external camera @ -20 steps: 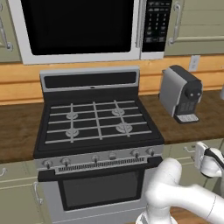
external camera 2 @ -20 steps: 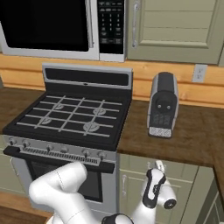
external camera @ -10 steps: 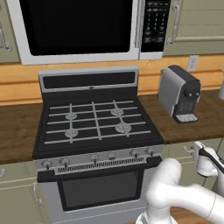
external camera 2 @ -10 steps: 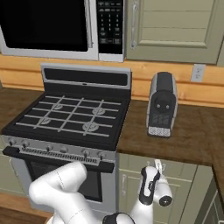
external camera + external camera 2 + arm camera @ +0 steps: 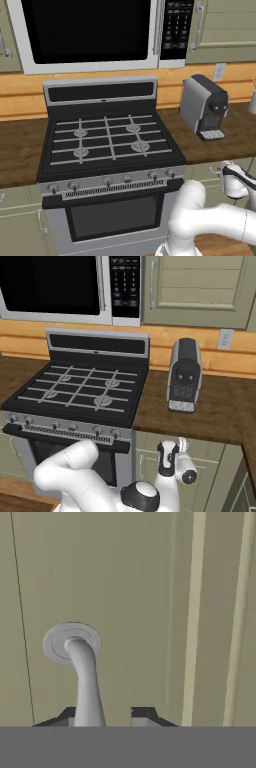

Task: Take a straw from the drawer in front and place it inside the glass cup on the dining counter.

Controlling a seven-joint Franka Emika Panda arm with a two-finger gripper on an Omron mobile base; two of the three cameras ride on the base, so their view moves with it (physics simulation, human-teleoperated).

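The sage-green drawer [image 5: 150, 587] is closed, and its flat front faces the hand view. Its silver bar handle [image 5: 86, 682] curves out from a round mount toward the camera. My gripper [image 5: 105, 714] has its two dark fingertips [image 5: 143, 714] closed in on either side of that handle. From the right base view, the gripper [image 5: 181, 445] presses against the drawer [image 5: 210, 453] just under the worktop. The left base view has the gripper [image 5: 223, 168] at the far right. The straw, the glass cup and the dining counter are out of view.
A black gas stove [image 5: 107, 142] with an oven below stands left of the drawer, under a microwave [image 5: 95, 30]. A grey coffee machine [image 5: 184, 375] sits on the wooden worktop [image 5: 220, 406] above the drawer. Green cabinet doors [image 5: 145, 466] lie beneath.
The jaws have come together from wide open onto the drawer handle. The hand has stayed at the drawer front, and the base has shifted slightly.
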